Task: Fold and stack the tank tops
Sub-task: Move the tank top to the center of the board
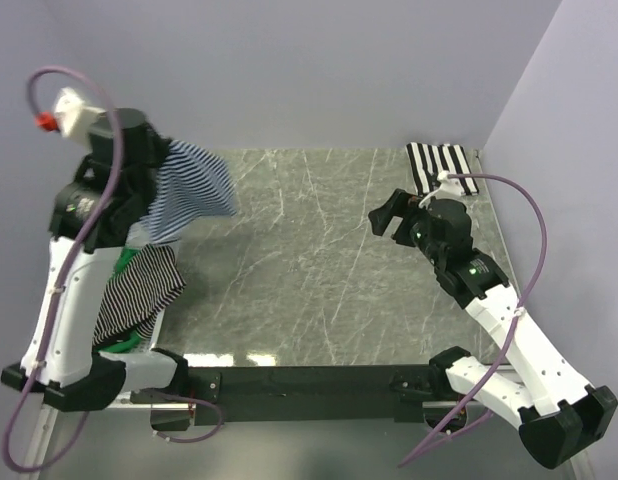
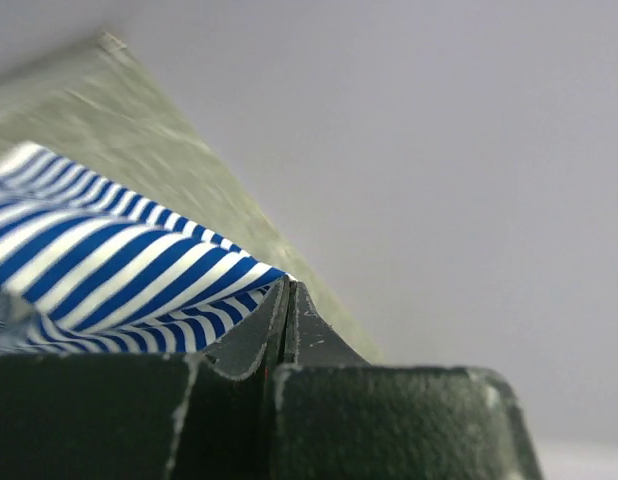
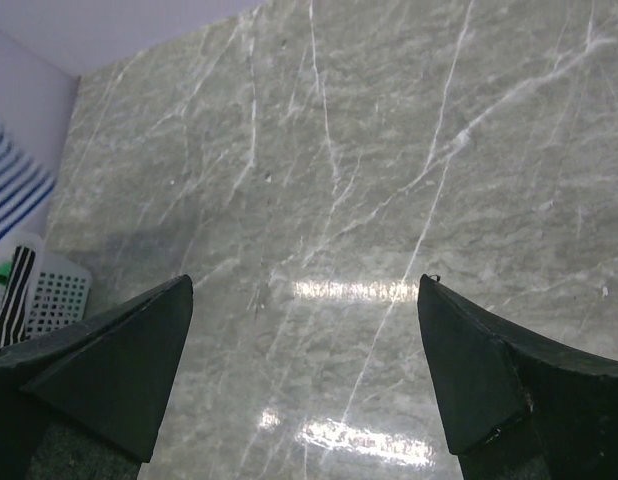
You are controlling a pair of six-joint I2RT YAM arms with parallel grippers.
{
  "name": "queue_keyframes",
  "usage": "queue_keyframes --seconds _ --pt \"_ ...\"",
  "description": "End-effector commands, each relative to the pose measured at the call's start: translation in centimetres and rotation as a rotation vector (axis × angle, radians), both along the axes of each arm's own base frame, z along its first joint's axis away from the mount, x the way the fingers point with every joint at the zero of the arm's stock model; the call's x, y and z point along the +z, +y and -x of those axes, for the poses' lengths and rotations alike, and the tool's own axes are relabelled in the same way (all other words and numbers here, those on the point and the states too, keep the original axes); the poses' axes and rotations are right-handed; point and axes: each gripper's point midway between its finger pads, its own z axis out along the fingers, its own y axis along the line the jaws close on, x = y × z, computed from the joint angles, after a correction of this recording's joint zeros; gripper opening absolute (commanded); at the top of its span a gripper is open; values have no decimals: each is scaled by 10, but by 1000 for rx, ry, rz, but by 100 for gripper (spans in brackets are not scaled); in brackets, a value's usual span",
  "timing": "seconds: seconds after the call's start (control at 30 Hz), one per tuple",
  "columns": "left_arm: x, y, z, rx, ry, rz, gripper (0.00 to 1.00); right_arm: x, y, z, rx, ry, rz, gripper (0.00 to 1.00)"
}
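My left gripper [image 1: 161, 172] is shut on a thin navy-and-white striped tank top [image 1: 192, 190] and holds it in the air at the table's far left; the wrist view shows the cloth [image 2: 109, 265] pinched between the closed fingers [image 2: 286, 300]. A broad black-and-white striped tank top [image 1: 441, 166] lies folded at the far right corner. Another thin black-and-white striped top [image 1: 139, 290] hangs over the basket at the left. My right gripper [image 1: 394, 220] is open and empty above the marble table [image 3: 369, 170], its fingers [image 3: 139, 350] wide apart.
A white plastic mesh basket [image 3: 59, 295] stands at the table's left edge with striped cloth and something green [image 1: 121, 262] in it. Lilac walls close in the back and right sides. A black rail [image 1: 289, 380] runs along the near edge.
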Motion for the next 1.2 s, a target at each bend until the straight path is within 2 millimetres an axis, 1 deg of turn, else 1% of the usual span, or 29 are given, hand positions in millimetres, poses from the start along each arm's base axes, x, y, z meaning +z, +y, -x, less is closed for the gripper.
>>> queue_keyframes --seconds 0.0,0.03,0.07,0.1,0.17,0.27,0.3,0.37,0.4,0.43,0.47,0.5,0.53,0.57,0.6,0.63,0.7,0.73,0.77,0.8,0.87,0.93,0.97,1.0,1.03,1.07,1.1,1.13,1.17 --pt "7 -56 -14 -122 -1 -99 1 27 -3 -8 -27 -59 -5 99" --pt "11 -68 -16 -137 -9 -114 1 28 -2 -9 -29 -63 -8 99" --pt "10 -95 -15 -207 -4 -128 1 29 -2 -9 -32 -63 -8 99" --pt "6 -114 -23 -243 8 -144 1 30 -2 -9 -32 -65 -9 99" --pt "1 -151 -22 -341 14 -145 1 32 -3 -10 -35 -70 -11 99" --pt "-32 -186 -33 -433 55 -117 1 27 -4 -10 -42 -63 -5 99" --pt "-57 -191 -37 -446 104 -129 1 25 -4 -11 -43 -61 -2 100" --pt "-77 -205 -45 -498 129 -99 1 13 -4 -11 -43 -42 9 100" --pt "-101 -211 -53 -515 178 -108 1 9 -3 -12 -37 -38 8 100" --pt "-113 -209 -64 -526 205 -106 1 -7 -1 -11 -28 -10 18 100" --pt "-135 -229 -75 -613 244 -89 1 -15 1 -11 -19 5 17 100" --pt "-151 -239 -81 -676 276 -80 1 -21 4 -12 -13 10 4 100" --pt "-164 -245 -88 -724 306 -88 4 -44 8 -8 7 58 10 100" --pt "-195 -250 -101 -748 377 -95 7 -55 12 -6 18 72 8 99" --pt "-203 -260 -101 -808 396 -85 17 -61 16 -7 26 70 -10 99" --pt "-213 -262 -103 -822 421 -98 22 -84 18 -2 33 115 0 100" --pt "-232 -267 -99 -855 440 -95 36 -100 30 7 63 143 -9 99" --pt "-235 -265 -96 -859 436 -92 40 -119 38 19 89 178 14 99" --pt "-228 -262 -90 -859 410 -88 43 -126 42 23 98 186 17 99" --pt "-244 -255 -85 -845 438 -92 46 -140 47 31 110 208 17 99" --pt "-259 -244 -72 -824 479 -100 48 -147 60 41 131 216 10 98" --pt "-273 -235 -59 -789 522 -98 48 -161 60 45 114 240 29 97" --pt "-271 -228 -50 -768 516 -96 49 -164 60 45 107 244 29 97" --pt "-293 -218 -35 -740 570 -103 50 -168 58 41 78 245 30 97" --pt "-301 -217 -21 -718 594 -95 50 -168 57 39 64 240 31 96" --pt "-311 -201 -9 -658 614 -115 50 -169 57 35 54 235 31 95" --pt "-316 -197 0 -637 631 -114 48 -170 59 30 47 237 45 94" --pt "-320 -197 11 -619 643 -101 47 -164 65 22 54 217 34 93" --pt "-329 -184 26 -585 675 -116 45 -161 71 18 70 213 36 88"
